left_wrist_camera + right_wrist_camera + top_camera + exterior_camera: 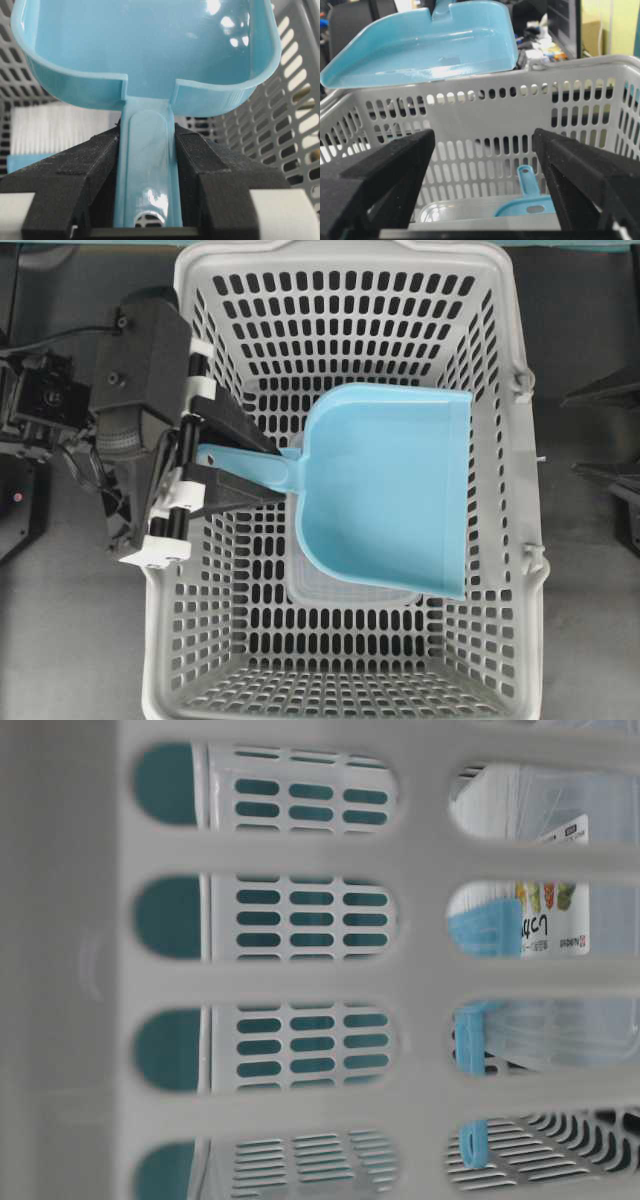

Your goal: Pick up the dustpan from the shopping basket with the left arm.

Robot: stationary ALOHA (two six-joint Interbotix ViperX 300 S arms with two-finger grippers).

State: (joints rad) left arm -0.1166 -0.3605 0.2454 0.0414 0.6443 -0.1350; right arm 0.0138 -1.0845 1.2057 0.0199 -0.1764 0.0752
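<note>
here the dustpan (427, 42) is pinched at its handle by the left hand (147, 150) and raised above the shopping basket (530, 100) rim; only full clearance seems left.

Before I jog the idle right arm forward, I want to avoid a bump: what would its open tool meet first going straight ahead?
Most likely the shopping basket: its slotted grey wall fills the gap ahead of the right tool. The lifted dustpan sits higher, above the rim. Depth is unclear.
</note>
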